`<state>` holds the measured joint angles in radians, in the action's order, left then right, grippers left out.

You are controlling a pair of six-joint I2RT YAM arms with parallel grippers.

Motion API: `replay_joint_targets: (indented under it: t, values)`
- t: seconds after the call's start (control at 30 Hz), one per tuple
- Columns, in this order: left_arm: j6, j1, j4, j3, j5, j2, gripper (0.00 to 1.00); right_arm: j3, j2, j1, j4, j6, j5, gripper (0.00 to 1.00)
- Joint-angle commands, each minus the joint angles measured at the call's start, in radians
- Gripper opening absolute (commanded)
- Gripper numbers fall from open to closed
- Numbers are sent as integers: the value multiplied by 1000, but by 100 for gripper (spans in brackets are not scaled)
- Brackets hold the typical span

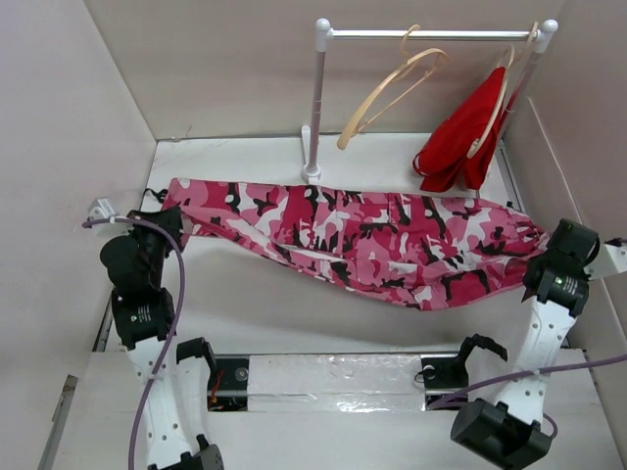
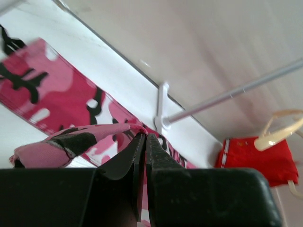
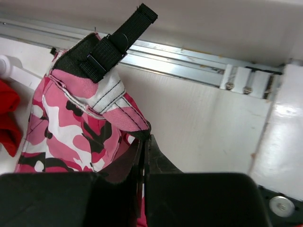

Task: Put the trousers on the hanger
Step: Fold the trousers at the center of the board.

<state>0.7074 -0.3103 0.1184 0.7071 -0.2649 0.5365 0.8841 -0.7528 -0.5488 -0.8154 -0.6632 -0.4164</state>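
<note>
Above the white table (image 1: 255, 304), we hold the camouflage trousers (image 1: 372, 240) stretched out, with the left gripper (image 2: 144, 136) and right gripper (image 3: 144, 137) each clamped on one end, probably to drape them over the bare wooden hanger (image 1: 392, 86) on the rail (image 1: 431, 34) beyond.

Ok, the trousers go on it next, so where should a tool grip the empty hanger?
Probably its low left end, from the front-left: the hanger hangs tilted on the rail, that end dipping free, far from the red garment.
</note>
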Motion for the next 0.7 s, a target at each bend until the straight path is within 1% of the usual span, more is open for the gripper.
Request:
replay_joint_targets:
  t: [0.0, 0.07, 0.13, 0.17, 0.2, 0.27, 0.3, 0.33, 0.37, 0.4, 0.53, 0.57, 0.63, 0.67]
  values:
    - [-51, -9, 39, 97, 186, -12, 0, 101, 44, 9, -90, 60, -104, 0]
    - [-65, -9, 102, 124, 236, 8, 0, 159, 52, 39, -135, 62, -99, 0]
    - [-63, -9, 130, 141, 292, 19, 0, 155, 85, 82, -116, 86, -91, 0]
    - [-51, -9, 130, 120, 311, 22, 0, 148, 93, 93, -84, 106, -85, 0]
    - [-39, -9, 124, 103, 364, 25, 0, 145, 87, 102, -67, 117, -73, 0]
    - [-11, -9, 125, 72, 417, 57, 0, 148, 49, 116, -24, 149, -67, 0]
    - [-2, -19, 132, 55, 462, 94, 0, 154, -6, 116, 4, 169, -64, 0]
    - [10, -19, 132, 46, 466, 94, 0, 162, -35, 116, 4, 169, -62, 0]
    - [27, -30, 156, 46, 470, 136, 0, 174, -64, 116, 16, 175, -62, 0]
    - [68, -30, 168, 48, 496, 160, 0, 205, -92, 142, 15, 168, -74, 0]
    - [130, -30, 152, 45, 475, 282, 0, 257, -210, 183, 61, 137, -44, 0]
    - [142, -30, 130, 45, 474, 349, 0, 260, -256, 184, 93, 131, -36, 0]
    - [142, -39, 119, 83, 490, 425, 0, 274, -302, 193, 110, 114, -18, 0]
    - [142, -39, 124, 101, 500, 504, 0, 285, -325, 202, 117, 105, -13, 0]
